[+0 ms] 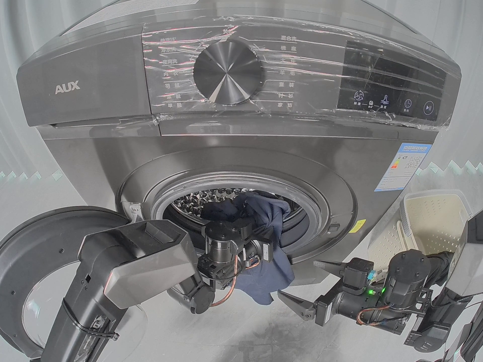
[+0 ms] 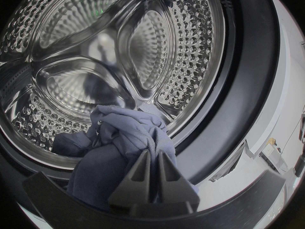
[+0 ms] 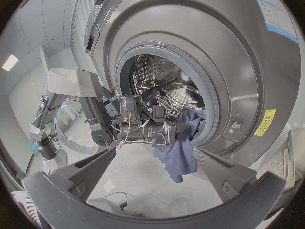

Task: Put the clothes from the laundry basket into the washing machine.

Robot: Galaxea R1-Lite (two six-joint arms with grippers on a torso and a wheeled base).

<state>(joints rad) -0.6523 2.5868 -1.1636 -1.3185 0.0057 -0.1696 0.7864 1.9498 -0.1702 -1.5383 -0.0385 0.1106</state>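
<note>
Pale grey floor [image 1: 236, 335], white wall behind, grey front-load washing machine [image 1: 100, 147] filling most of the head view.

Left gripper [image 2: 154, 152] is at the mouth of the machine, fingers pressed together on a fold of a dark blue garment [image 1: 271, 272]. The pinched part is bunched just inside the opening, against the lower part of the steel drum [image 2: 95, 48]. The rest of the cloth drapes out over the dark door seal [image 2: 251, 80] and hangs down the machine's front below the opening, so it is half in and half out. A small metal bit, maybe a zip pull, shows in the bunched fabric; hard to tell.

Right gripper [image 1: 297, 279] is lower and to the right, in front of the machine and just right of the hanging hem, not touching it. Its fingers are spread wide and hold nothing.

The round door [image 1: 35, 257] is swung fully open on the left side. The cream perforated laundry basket [image 1: 435, 219] is on the floor to the right of the machine, behind the right arm; its inside can't be made out.
</note>
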